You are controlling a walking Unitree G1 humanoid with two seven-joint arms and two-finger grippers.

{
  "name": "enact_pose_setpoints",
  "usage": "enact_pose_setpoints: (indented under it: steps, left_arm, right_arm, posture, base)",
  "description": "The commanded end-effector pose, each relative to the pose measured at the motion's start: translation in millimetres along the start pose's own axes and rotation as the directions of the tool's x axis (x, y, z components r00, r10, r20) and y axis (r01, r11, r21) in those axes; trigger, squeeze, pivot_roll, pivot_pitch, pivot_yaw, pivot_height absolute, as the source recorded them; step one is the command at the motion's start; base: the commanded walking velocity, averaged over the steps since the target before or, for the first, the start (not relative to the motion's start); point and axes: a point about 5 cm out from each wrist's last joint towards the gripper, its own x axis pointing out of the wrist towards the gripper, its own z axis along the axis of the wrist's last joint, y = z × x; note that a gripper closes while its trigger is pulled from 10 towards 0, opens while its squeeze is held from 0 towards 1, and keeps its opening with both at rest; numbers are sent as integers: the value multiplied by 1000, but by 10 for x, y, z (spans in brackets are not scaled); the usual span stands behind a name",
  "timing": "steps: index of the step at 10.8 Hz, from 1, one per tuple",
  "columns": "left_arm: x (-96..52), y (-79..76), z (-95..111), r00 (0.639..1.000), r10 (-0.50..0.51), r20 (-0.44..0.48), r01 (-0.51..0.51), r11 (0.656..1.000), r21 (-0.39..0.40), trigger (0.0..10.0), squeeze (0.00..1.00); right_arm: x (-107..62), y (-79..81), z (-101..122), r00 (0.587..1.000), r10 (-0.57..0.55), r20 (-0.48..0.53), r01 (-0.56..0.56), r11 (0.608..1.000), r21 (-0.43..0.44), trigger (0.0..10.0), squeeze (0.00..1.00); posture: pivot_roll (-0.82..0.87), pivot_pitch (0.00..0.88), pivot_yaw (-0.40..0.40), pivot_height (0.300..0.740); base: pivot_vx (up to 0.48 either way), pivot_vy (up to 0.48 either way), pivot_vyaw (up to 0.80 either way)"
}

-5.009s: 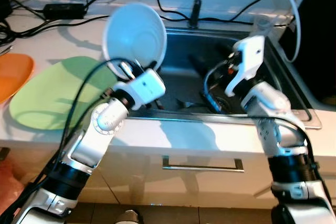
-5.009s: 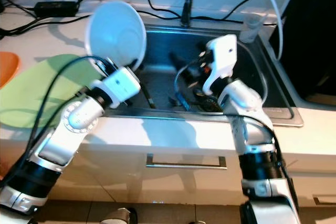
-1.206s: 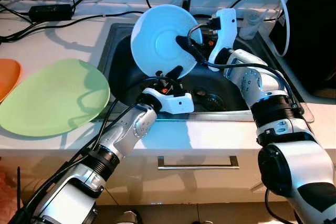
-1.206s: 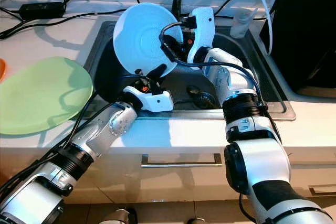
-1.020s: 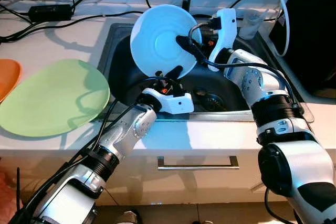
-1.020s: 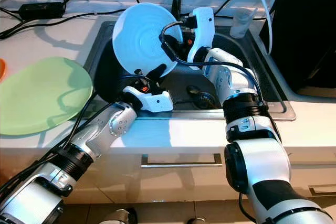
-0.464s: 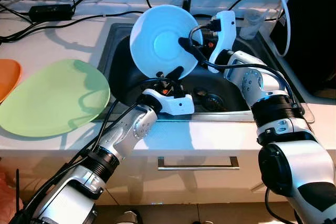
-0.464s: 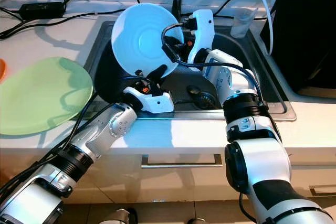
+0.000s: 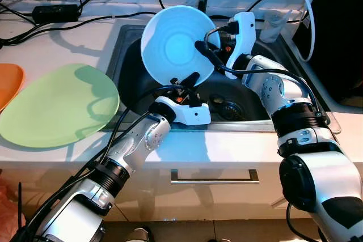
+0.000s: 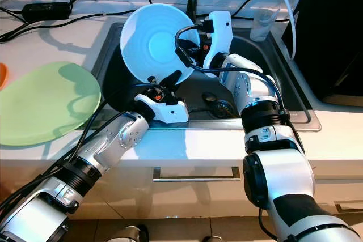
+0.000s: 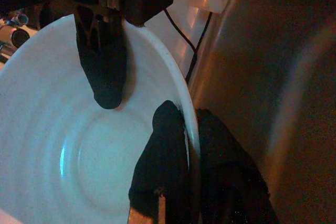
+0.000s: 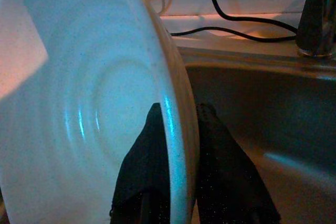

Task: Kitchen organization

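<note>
Holding white plate [image 9: 177, 42] upright over sink [image 9: 122, 55], left gripper [image 9: 184, 80] clamped on lower rim, right gripper [image 9: 205, 50] clamped on right rim, green plate [image 9: 57, 106] on counter.

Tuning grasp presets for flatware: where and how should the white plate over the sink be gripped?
By the rim, one finger on each face. The white plate stands nearly on edge over the sink, so its thin rim is the only pinchable part. The left gripper pinches the lower edge from below; the right gripper pinches the right edge from the side. An edge-on approach looks best.
</note>
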Motion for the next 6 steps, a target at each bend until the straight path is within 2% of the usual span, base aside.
enact_pose_setpoints:
  steps: [1,2,3,4,5,6]
  left_arm:
    - [2,-72,258,992,32,118,-25,998,-58,5882,0]
    - [5,-69,255,992,37,117,-31,998,-55,8588,0]
    - [6,-67,255,993,38,116,-32,998,-55,9333,0]
    - [6,-68,250,993,39,113,-33,998,-56,10000,0]
    - [6,-67,245,993,40,110,-34,998,-57,10000,0]
    - [5,-68,238,994,40,104,-33,997,-68,10000,0]
  right_arm:
    - [-51,-109,-117,997,-52,-60,52,999,0,10000,0]
    - [-55,-113,-121,997,-52,-59,52,999,0,10000,0]
    - [-57,-115,-115,997,-53,-52,53,999,5,0,0]
    - [-57,-113,-113,997,-51,-51,51,999,5,0,0]
    - [-57,-112,-112,997,-51,-51,51,999,4,1020,0]
    - [-56,-115,-112,997,-56,-54,56,998,0,10000,0]
  posture:
    - [7,111,-57,740]
    - [7,111,-56,740]
    - [7,111,-58,740]
    - [7,112,-58,740]
    - [8,112,-58,740]
    - [8,112,-58,740]
  base:
    - [0,0,0]
    - [0,0,0]
    - [0,0,0]
    - [0,0,0]
    - [0,0,0]
    - [0,0,0]
